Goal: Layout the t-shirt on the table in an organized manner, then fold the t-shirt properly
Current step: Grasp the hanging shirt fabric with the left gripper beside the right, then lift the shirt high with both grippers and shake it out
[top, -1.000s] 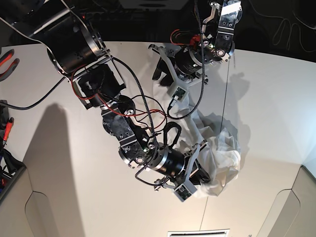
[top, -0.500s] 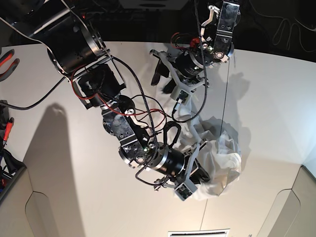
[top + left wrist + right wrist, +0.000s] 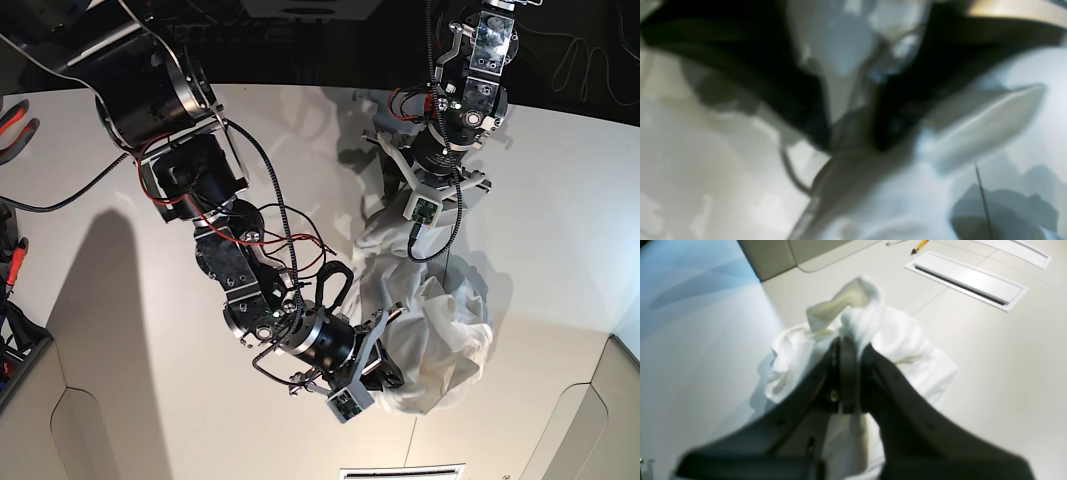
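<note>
- Off-white and smooth, the table point(image 3: 120, 330) fills the base view, with a thin dark seam point(image 3: 459, 215) running across it and rounded cut-outs at its two near corners.
- Reaching from the far left corner toward the near edge, the right arm bends down over the middle of the table. Its right gripper point(image 3: 847, 346) has the jaws pressed together, pinching a raised fold of the t-shirt point(image 3: 440, 330); white cloth bunches up past the dark fingertips point(image 3: 848, 373).
- From the far edge the left arm hangs down, wrist pointing at the table. In its blurred wrist view the left gripper point(image 3: 853, 146) has cloth between its dark fingers point(image 3: 800, 110), and cloth lifts up to it in the base view; I cannot tell whether the jaws have closed on the cloth.
- Crumpled and plain white, the shirt lies right of the table's middle, nearer the near edge, stretched as a twisted band from one gripper to the other. No print shows.
- A flat white hatch with a dark slot point(image 3: 968, 281) sits in the tabletop past the shirt in the right wrist view, with a pencil point(image 3: 919, 246) close beside its corner.
- Red-handled tools point(image 3: 15, 125) lie at the left edge.
- The right arm's cables and housing hide part of the shirt's near side in the base view.
</note>
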Controlling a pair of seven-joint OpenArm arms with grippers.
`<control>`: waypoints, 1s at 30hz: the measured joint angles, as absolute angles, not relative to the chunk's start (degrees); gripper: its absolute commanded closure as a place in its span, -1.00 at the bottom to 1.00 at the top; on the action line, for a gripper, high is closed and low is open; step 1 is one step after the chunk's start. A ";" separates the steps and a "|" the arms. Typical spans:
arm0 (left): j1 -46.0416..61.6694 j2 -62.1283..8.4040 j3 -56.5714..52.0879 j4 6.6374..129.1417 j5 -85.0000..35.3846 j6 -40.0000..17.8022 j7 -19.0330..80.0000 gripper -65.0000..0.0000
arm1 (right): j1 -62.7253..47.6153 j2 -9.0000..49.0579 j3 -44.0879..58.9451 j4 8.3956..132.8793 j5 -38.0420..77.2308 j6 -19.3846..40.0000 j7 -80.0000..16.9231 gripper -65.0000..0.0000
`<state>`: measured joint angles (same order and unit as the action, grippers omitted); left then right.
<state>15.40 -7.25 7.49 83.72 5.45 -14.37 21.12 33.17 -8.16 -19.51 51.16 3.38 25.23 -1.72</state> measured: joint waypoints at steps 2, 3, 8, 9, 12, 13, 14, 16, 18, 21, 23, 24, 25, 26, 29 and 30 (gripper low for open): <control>15.38 -7.33 7.44 83.72 6.37 -13.91 21.34 1.00 | 33.17 -8.25 -19.42 51.16 3.36 25.26 -1.72 1.00; 15.38 -7.29 7.44 83.72 6.42 -13.89 21.45 1.00 | 33.17 -8.25 -19.40 51.16 3.38 25.26 -1.72 1.00; 15.27 -7.31 7.42 86.37 6.11 -13.26 26.57 1.00 | 33.17 -8.25 -19.35 51.16 3.38 25.23 -1.72 1.00; 15.40 -7.33 7.33 87.96 5.78 -12.97 28.80 1.00 | 33.17 -8.25 -19.35 51.16 3.36 25.26 -1.72 1.00; 16.34 -7.66 7.05 94.00 3.49 -12.51 35.07 1.00 | 33.34 -8.23 -19.35 51.16 3.20 25.23 -1.80 1.00; 16.73 -7.79 7.05 96.23 2.70 -13.34 36.80 1.00 | 33.69 -8.23 -19.35 51.16 3.14 25.26 -2.04 1.00; 17.12 -7.77 7.07 98.28 2.35 -14.52 37.67 1.00 | 34.17 -8.23 -19.35 51.16 3.11 25.26 -2.26 1.00; 17.10 -7.62 7.14 102.61 1.80 -14.76 37.69 1.00 | 35.38 -8.27 -19.35 51.16 3.11 25.26 -2.48 1.00; 16.19 -7.64 7.14 105.45 1.98 -14.63 37.28 1.00 | 36.91 -8.27 -19.35 51.16 3.31 25.15 -2.74 1.00; 16.27 -7.75 7.03 107.07 2.24 -14.41 37.32 1.00 | 38.83 -8.21 -19.25 51.16 3.31 23.92 -4.10 1.00; 16.84 -7.60 5.87 107.00 2.04 -14.83 37.78 1.00 | 39.66 -8.25 -19.25 51.16 3.36 23.51 -4.58 1.00; 16.97 -7.60 4.80 106.98 2.02 -14.83 37.76 1.00 | 39.90 -8.27 -19.27 51.16 3.36 22.96 -4.64 1.00; 16.91 -7.62 3.38 106.98 2.02 -14.81 37.74 1.00 | 40.05 -8.29 -19.27 51.16 3.36 22.65 -4.62 1.00; 16.60 -7.62 1.80 106.98 1.98 -14.76 37.74 1.00 | 40.38 -8.25 -19.27 51.16 3.29 22.50 -4.91 1.00; 16.49 -7.86 -3.99 107.39 -2.13 -15.99 37.30 1.00 | 41.87 -8.25 -19.27 51.16 3.95 22.22 -5.37 1.00; 16.56 -8.32 -5.82 107.77 -4.51 -16.80 37.34 1.00 | 42.48 -8.25 -19.27 51.16 5.19 22.20 -5.23 1.00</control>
<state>16.56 -8.32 -5.82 107.77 -4.51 -16.80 37.34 42.48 -8.25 -19.27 51.16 5.19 22.20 -5.23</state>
